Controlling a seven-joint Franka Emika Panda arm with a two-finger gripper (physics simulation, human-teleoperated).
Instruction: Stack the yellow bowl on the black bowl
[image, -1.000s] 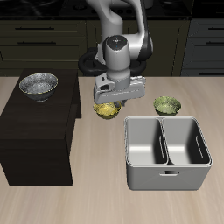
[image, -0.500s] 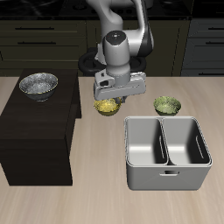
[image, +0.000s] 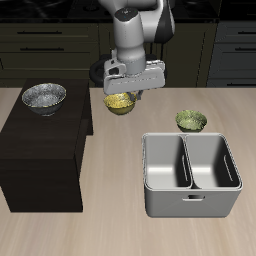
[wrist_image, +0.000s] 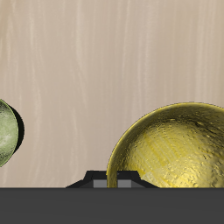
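The wooden table (image: 120, 225) carries, in descending order of size, a dark cabinet (image: 45, 150) on which the black bowl (image: 44, 96) rests, a grey two-compartment caddy (image: 190, 173) nearer the front edge, and an olive-green bowl (image: 192, 121) just behind that caddy. The robot arm (image: 138, 35) reaches down over the middle of the table. Its gripper (image: 122, 98) is clenched on the yellow bowl (image: 120, 102), which hangs from it by the rim. In the exterior view the bowl sits above the table surface, and in the wrist view (wrist_image: 173, 149) bare wood grain shows beyond it with nothing beneath, so the bowl is judged to be lifted clear. The fingertips are visible, one on each side of the bowl's rim; the grasp is inferred from the bowl being carried off the table.

Progress: the pick-up appears complete. The transfer is not yet made, since the yellow bowl is well apart from the black bowl. What remains is to carry it across above the cabinet, centre it over the black bowl, lower it in and release.
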